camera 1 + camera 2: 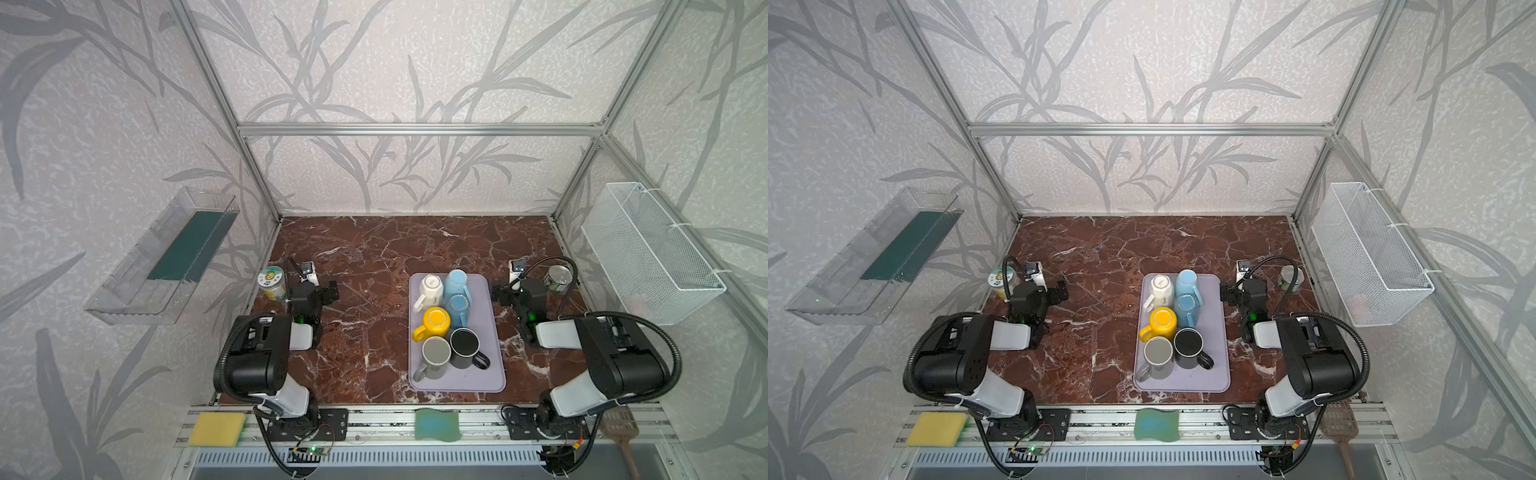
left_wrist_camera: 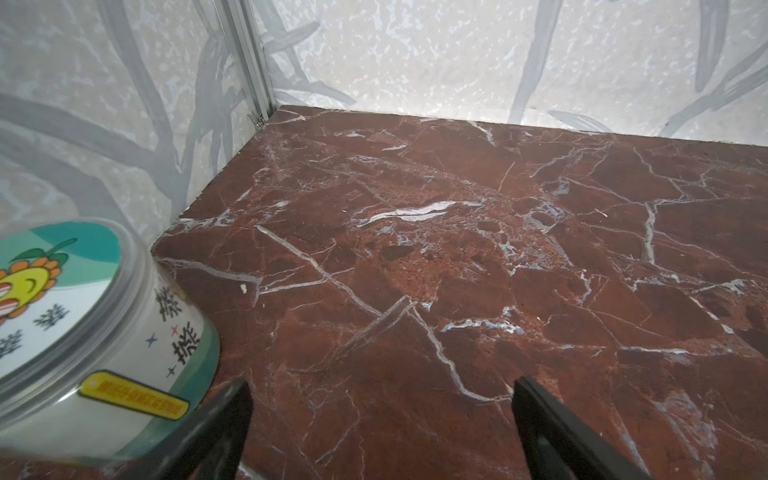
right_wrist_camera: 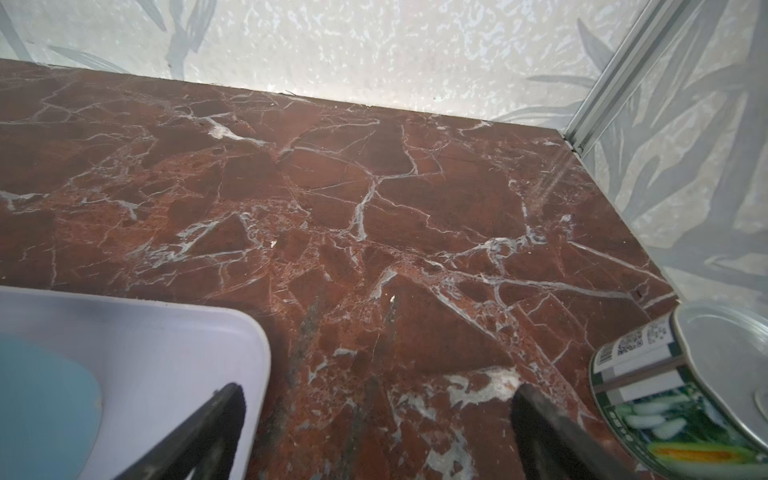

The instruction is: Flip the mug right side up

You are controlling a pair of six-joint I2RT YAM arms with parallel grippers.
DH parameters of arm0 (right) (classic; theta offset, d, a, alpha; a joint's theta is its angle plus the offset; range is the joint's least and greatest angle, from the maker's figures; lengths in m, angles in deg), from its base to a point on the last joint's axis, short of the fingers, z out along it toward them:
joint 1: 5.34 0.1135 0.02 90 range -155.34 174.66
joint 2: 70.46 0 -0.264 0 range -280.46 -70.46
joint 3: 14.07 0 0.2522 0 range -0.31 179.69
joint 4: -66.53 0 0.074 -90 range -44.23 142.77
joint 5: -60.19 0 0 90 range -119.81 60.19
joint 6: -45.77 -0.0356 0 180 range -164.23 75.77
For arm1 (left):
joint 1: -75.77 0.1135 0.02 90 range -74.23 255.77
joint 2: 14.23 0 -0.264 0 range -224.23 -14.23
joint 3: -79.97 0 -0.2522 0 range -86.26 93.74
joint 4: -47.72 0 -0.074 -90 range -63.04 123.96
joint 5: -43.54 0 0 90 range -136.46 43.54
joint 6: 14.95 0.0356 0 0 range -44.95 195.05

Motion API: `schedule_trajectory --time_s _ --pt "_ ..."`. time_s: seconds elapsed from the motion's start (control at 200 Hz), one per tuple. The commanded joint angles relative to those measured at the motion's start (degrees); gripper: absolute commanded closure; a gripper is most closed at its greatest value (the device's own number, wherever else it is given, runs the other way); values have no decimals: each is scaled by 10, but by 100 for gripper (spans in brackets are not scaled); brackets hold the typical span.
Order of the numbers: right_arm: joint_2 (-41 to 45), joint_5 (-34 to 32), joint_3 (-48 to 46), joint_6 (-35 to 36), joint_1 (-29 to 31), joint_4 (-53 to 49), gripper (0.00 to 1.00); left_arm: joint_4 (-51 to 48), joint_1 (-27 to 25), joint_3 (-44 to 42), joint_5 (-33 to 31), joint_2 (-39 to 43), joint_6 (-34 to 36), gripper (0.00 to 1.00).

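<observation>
in both top views the marble table (image 1: pixel 365 266) is bare left of centre and along its far edge. the lilac tray (image 1: pixel 457 382) lies right of centre, near the front edge. the white mug (image 1: pixel 430 289) sits base-up in the tray's far left corner. the left gripper (image 2: pixel 382 384) and right gripper (image 3: pixel 379 388) have their fingers spread wide, empty.

Plastic jar (image 2: pixel 95 332): black Chinese characters on lid and side, too blurred to read. Its yellow tag (image 2: pixel 135 397) has print too small to read.
Tin can (image 3: pixel 681 399): QR code (image 3: pixel 629 343) on the label, other print illegible.
White mug (image 1: pixel 1160 291): faint base mark, illegible.
</observation>
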Motion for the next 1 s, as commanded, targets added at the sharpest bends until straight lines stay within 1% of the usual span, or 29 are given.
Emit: schedule_trajectory --time_s 0.0,0.995 --pt "8 2 3 -1 -2 4 1 0 -2 10 -1 5 6 1" --pt "10 3 5 1 -2 -3 1 -1 -2 11 -1 5 6 1"
